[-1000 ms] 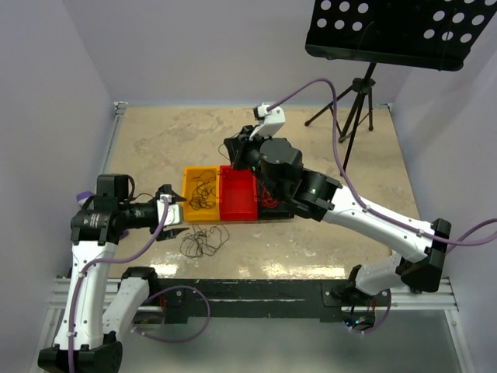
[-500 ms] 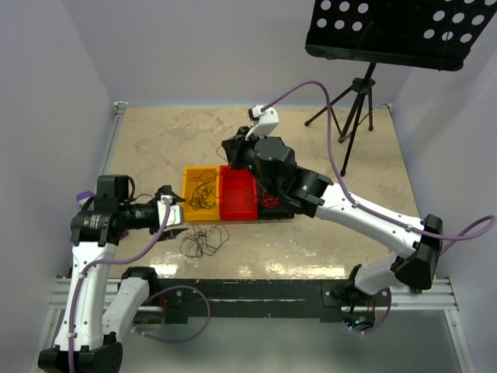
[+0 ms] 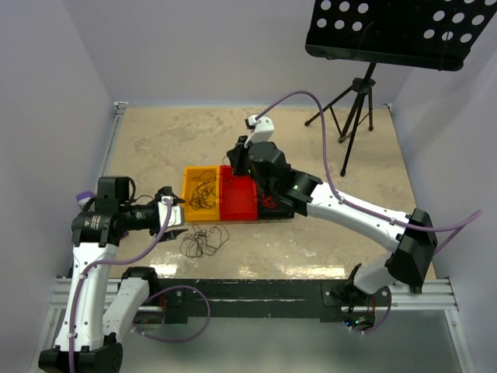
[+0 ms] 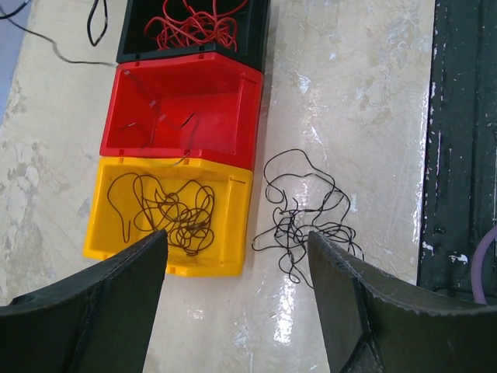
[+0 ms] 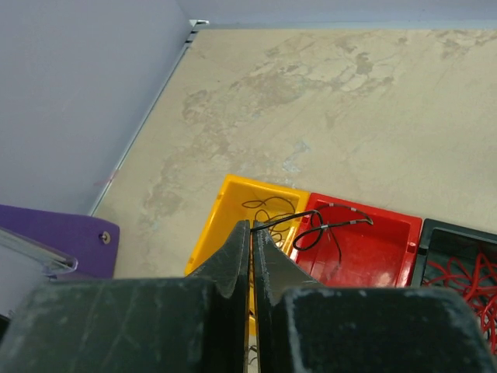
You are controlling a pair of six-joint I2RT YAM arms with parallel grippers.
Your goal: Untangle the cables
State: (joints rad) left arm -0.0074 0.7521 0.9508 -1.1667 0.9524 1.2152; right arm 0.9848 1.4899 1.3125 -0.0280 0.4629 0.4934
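The mottled beige counter (image 3: 326, 140) carries three open bins touching in a row straight ahead of the left tool (image 4: 237, 237): a yellow bin (image 4: 235, 225) nearest it, a red bin (image 4: 247, 116) next, and a black bin (image 4: 262, 31) farthest. A loose tangle of black cables (image 4: 299, 217) lies on the bare counter just ahead of that tool, beside the yellow bin. A tripod (image 3: 353, 116) stands well beyond the bins.

Three bins sit in a row, touching: a black bin (image 4: 262, 35) full of red wires (image 4: 198, 23), an empty red bin (image 4: 229, 140), and a yellow bin (image 4: 233, 233) holding curly black wires (image 4: 167, 214). Just beside the yellow one, a loose black tangle (image 4: 303, 221) lies on the table (image 4: 349, 93). The left gripper (image 4: 237, 249) gapes wide.
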